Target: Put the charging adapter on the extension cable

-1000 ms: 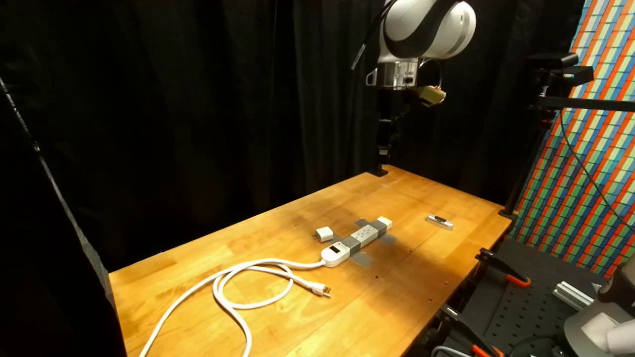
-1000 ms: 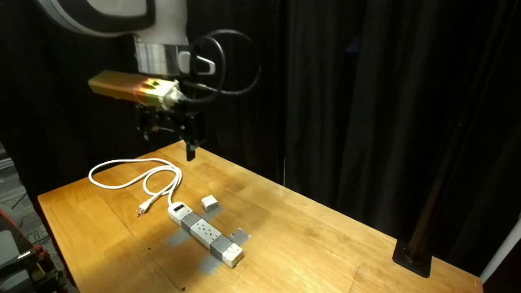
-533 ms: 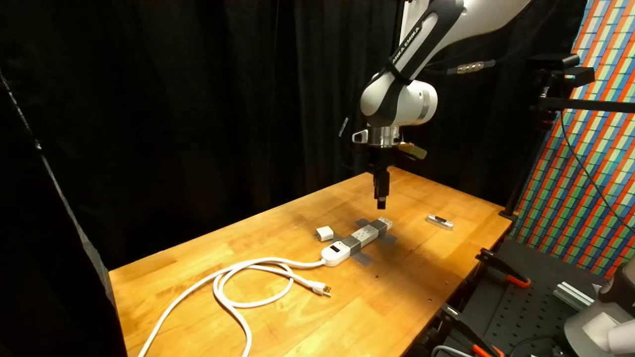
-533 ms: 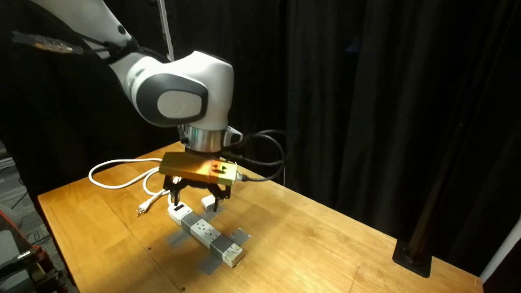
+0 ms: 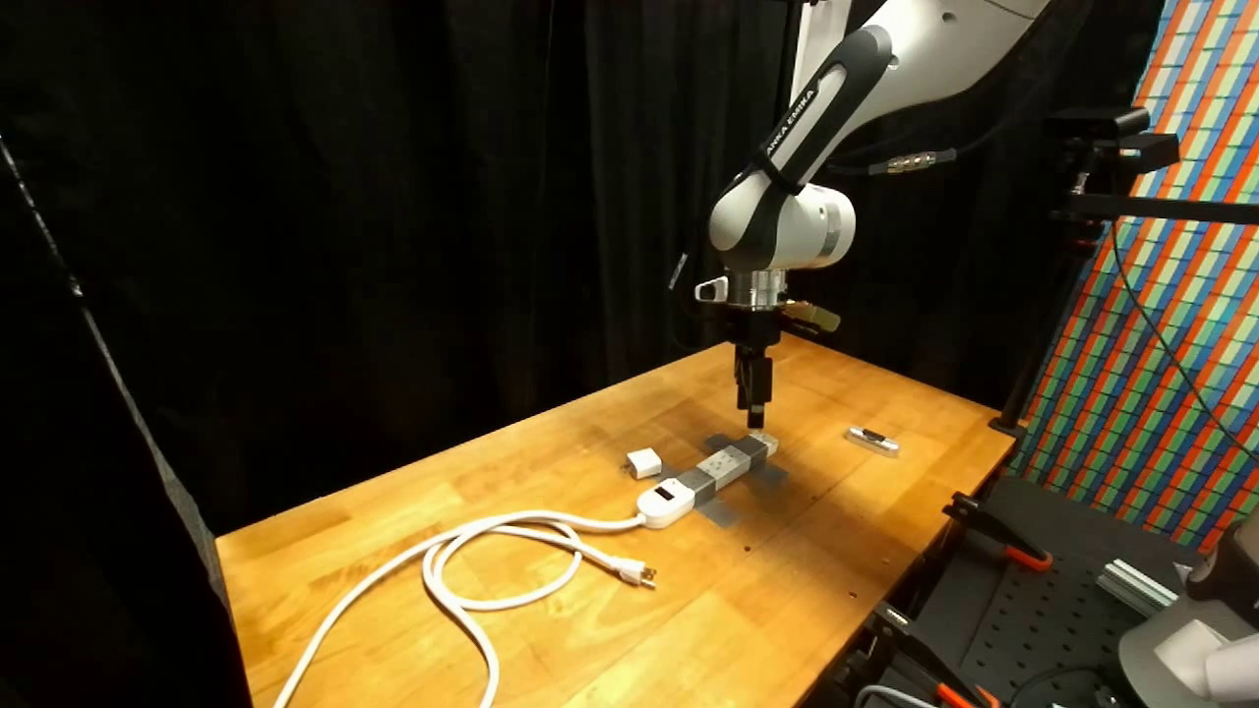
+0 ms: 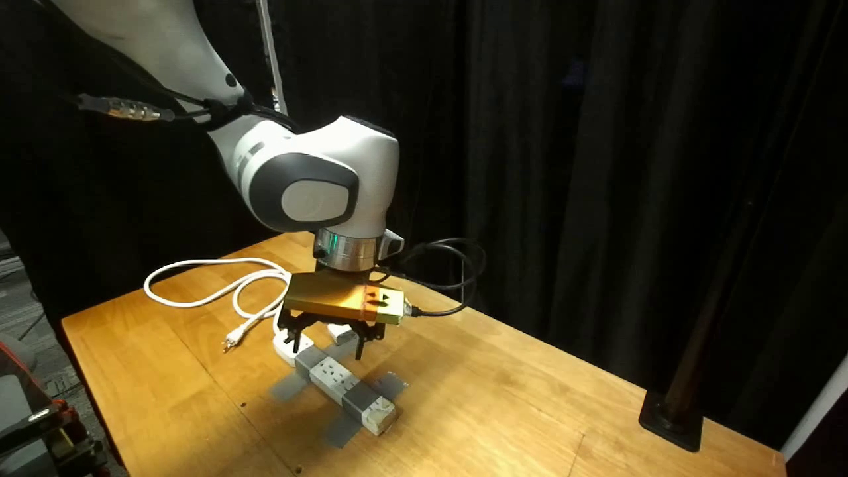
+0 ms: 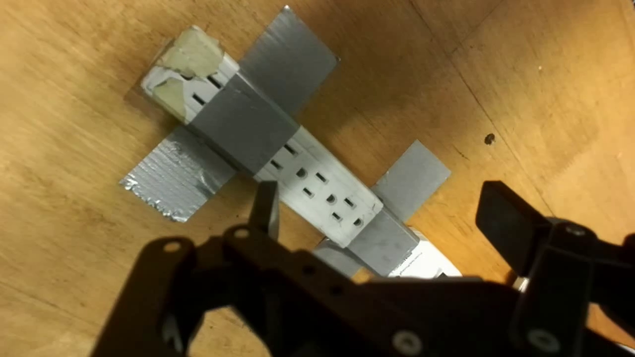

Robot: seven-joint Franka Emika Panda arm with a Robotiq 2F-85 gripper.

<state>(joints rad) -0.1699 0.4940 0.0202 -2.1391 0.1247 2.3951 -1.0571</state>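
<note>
The charging adapter [image 5: 644, 463] is a small white block with prongs, lying on the table beside the extension cable. In an exterior view the adapter [image 6: 340, 333] is partly covered by my gripper [image 6: 327, 354]; it does not show in the wrist view. The extension cable is a white power strip [image 5: 725, 466] taped down with grey tape, its outlets facing up. The strip [image 6: 334, 375] also shows in the wrist view [image 7: 317, 186], running diagonally below my fingers. My gripper [image 5: 753, 418] hangs above the strip, pointing down, open with nothing between its fingers [image 7: 379, 198].
The strip's white cord [image 5: 536, 518] loops over the table, its plug [image 5: 632, 571] lying loose. A small silver and black object [image 5: 871, 441] lies near the table's right side. Clamps with orange handles [image 5: 998, 536] grip an edge. A black post base [image 6: 670, 421] stands at a corner.
My gripper has come down from high above the table to just over the strip, slowing in the last half second. It stays open. The adapter and the strip have not moved.
</note>
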